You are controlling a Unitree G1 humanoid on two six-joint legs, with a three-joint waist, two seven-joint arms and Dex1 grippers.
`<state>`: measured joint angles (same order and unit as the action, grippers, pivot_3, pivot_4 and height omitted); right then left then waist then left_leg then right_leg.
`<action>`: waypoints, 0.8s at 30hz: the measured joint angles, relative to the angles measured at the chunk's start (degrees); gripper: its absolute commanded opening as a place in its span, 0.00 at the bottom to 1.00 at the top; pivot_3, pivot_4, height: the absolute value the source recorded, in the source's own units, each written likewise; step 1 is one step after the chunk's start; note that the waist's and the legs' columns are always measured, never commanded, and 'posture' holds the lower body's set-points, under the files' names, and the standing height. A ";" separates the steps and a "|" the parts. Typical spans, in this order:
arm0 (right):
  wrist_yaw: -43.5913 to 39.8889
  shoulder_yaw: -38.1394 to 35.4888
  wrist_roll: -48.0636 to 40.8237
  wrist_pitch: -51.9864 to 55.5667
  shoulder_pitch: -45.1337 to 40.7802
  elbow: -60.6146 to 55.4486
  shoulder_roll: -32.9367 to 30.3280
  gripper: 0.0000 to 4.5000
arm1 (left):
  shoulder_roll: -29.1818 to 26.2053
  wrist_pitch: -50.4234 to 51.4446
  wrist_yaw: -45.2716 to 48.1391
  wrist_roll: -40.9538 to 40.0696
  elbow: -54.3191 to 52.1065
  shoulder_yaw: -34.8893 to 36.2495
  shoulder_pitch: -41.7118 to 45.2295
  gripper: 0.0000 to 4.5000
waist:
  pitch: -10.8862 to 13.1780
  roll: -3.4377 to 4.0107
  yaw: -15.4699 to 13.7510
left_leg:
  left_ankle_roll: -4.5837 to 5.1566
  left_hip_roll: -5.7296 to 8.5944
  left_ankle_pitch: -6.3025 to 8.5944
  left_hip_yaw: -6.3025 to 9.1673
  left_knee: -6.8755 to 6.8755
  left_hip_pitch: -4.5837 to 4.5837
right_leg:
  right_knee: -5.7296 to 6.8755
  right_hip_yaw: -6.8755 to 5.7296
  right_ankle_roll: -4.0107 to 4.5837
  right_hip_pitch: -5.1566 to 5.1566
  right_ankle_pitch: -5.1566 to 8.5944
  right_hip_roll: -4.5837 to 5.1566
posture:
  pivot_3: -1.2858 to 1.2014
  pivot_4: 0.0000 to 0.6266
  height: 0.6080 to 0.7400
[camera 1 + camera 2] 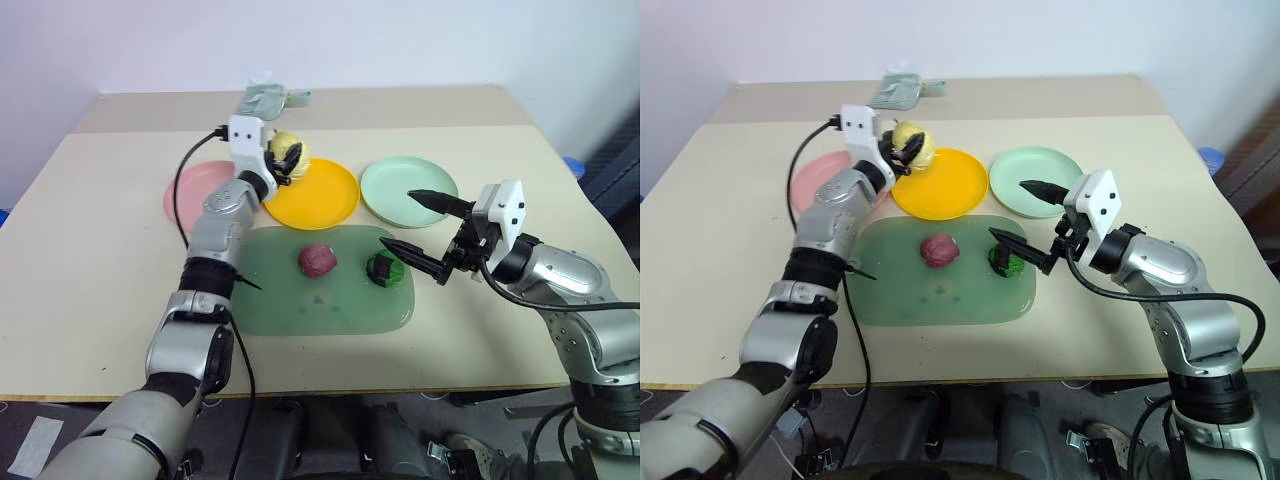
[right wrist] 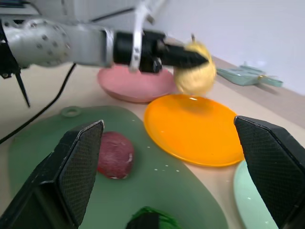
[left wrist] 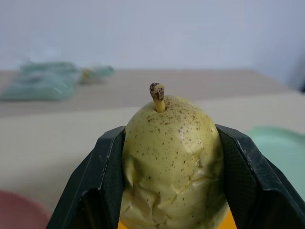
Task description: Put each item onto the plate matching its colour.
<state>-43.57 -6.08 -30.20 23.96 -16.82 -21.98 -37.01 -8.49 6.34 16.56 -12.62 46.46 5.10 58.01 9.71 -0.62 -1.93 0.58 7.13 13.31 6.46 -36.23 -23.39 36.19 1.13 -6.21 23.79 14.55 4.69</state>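
Fingers [image 3: 107,181] of our left gripper [image 1: 285,160] are clamping the pear [image 1: 288,152] over the orange-yellow plate's [image 1: 320,200] far left rim for release, while our right gripper [image 1: 425,232] is waiting spread beside the green ball [image 1: 384,268].

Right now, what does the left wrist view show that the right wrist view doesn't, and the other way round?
Left wrist only: the pear's stem up close and its speckled skin. Right wrist only: the red-purple ball and green ball on the green mat, plus the open right gripper. Both: the pear clamped in the left gripper, over the orange plate, with pink plate and mint plate edges.
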 measured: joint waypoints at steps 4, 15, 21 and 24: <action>0.44 0.19 0.97 -1.24 -0.45 1.74 0.78 1.00 | 0.82 -5.61 -1.34 2.95 11.32 -0.08 3.31 0.61 | 0.00 -0.01 -0.17 | -0.01 0.00 -0.01 0.00 0.00 -0.03 | 0.04 0.00 0.00 0.06 0.00 0.00 | 0.52 0.24 1.00; 0.66 0.84 4.40 -4.75 -0.41 3.83 2.77 1.00 | 2.70 -9.85 3.25 2.05 4.61 1.11 -2.62 0.99 | 0.02 -0.03 0.64 | -0.02 -0.02 -0.02 -0.10 0.02 -0.06 | 0.17 0.16 -0.05 0.22 -0.04 0.00 | 0.52 0.24 1.00; 1.27 1.35 4.97 -5.12 0.34 3.76 3.69 1.00 | -4.22 4.82 10.42 -5.77 -33.14 0.94 -26.63 0.99 | 0.00 -0.01 2.44 | -0.06 -0.05 -0.05 -0.19 0.06 -0.09 | 0.48 0.32 -0.01 0.48 -0.02 0.00 | 0.52 0.24 1.00; 1.21 1.39 4.59 -4.80 0.86 3.55 4.03 1.00 | -9.32 11.59 14.90 -11.27 -47.62 1.18 -34.38 0.99 | -0.01 0.02 2.20 | -0.03 -0.04 -0.03 -0.18 -0.01 -0.08 | 0.54 0.32 0.00 0.45 -0.02 0.02 | 0.52 0.24 1.00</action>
<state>-42.37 -4.69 -25.61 19.16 -15.96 -18.43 -32.97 -17.81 17.92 31.45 -23.89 -1.16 6.28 23.64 9.70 -0.61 0.27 0.54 7.09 13.28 6.28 -36.24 -23.48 36.73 1.45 -6.21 24.24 14.54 4.70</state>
